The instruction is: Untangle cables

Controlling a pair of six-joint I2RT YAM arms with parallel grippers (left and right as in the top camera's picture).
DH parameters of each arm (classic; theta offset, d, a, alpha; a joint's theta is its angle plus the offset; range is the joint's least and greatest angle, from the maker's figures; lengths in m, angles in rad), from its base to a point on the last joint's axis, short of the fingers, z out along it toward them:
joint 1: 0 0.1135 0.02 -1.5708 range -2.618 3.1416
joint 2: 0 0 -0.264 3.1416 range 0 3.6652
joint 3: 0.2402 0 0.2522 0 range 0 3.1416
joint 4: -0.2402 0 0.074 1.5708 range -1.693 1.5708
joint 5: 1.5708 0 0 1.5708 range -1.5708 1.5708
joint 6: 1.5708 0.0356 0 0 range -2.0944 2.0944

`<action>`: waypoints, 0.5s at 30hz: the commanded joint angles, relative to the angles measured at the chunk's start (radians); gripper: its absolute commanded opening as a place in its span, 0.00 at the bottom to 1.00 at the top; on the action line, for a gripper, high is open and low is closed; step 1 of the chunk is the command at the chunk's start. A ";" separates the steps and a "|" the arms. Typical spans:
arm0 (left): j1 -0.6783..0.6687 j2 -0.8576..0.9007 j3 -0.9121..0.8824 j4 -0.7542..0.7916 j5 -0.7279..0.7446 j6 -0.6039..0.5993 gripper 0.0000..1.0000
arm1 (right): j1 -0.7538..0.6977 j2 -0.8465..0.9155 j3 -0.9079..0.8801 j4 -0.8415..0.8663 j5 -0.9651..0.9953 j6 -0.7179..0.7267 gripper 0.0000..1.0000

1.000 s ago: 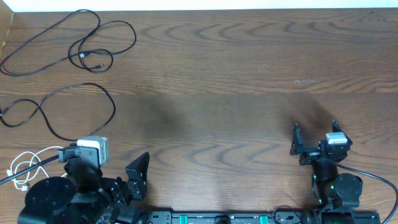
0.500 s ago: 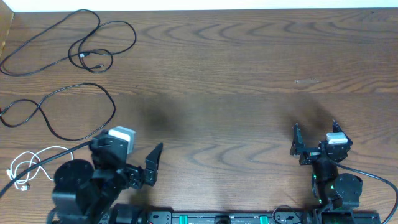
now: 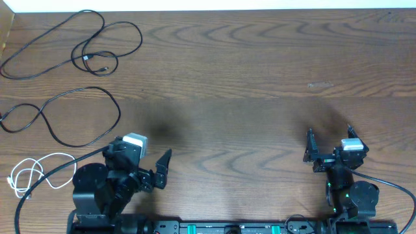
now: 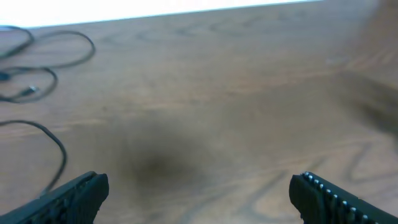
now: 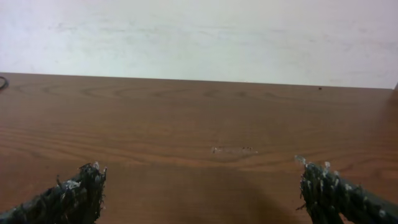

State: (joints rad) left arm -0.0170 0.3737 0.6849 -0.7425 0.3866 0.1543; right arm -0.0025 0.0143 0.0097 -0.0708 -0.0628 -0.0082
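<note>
Three cables lie apart at the table's left in the overhead view. One long black cable [image 3: 97,42] loops at the far left corner. The second black cable [image 3: 81,120] curves below it. The short white cable [image 3: 29,172] is coiled near the front left edge. My left gripper [image 3: 148,162] is open and empty, right of the white cable and touching no cable. The left wrist view shows its open jaws [image 4: 199,196] over bare wood, with both black cables [image 4: 59,50] [image 4: 53,140] ahead on the left. My right gripper [image 3: 328,140] [image 5: 202,186] is open and empty at the front right.
A thick black wire [image 3: 45,185] from the left arm's wrist runs across the white cable. A pale scuff [image 3: 320,85] marks the wood at the right. The table's far edge meets a white wall [image 5: 199,31].
My left arm has swung right and turned away from the white cable, which now lies uncovered except for the arm's black wire across it. The right arm and the cables have not moved.
</note>
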 commanded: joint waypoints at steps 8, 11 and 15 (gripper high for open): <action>0.085 -0.201 -0.220 0.165 -0.005 -0.079 0.98 | -0.011 -0.009 -0.004 -0.002 0.008 0.011 0.99; 0.100 -0.243 -0.296 0.281 -0.005 -0.140 0.98 | -0.011 -0.009 -0.004 -0.002 0.008 0.011 0.99; 0.100 -0.289 -0.395 0.428 -0.005 -0.195 0.98 | -0.011 -0.009 -0.004 -0.002 0.008 0.011 0.99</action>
State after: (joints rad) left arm 0.0780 0.1204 0.3435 -0.3710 0.3840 0.0307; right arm -0.0025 0.0139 0.0097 -0.0708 -0.0628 -0.0082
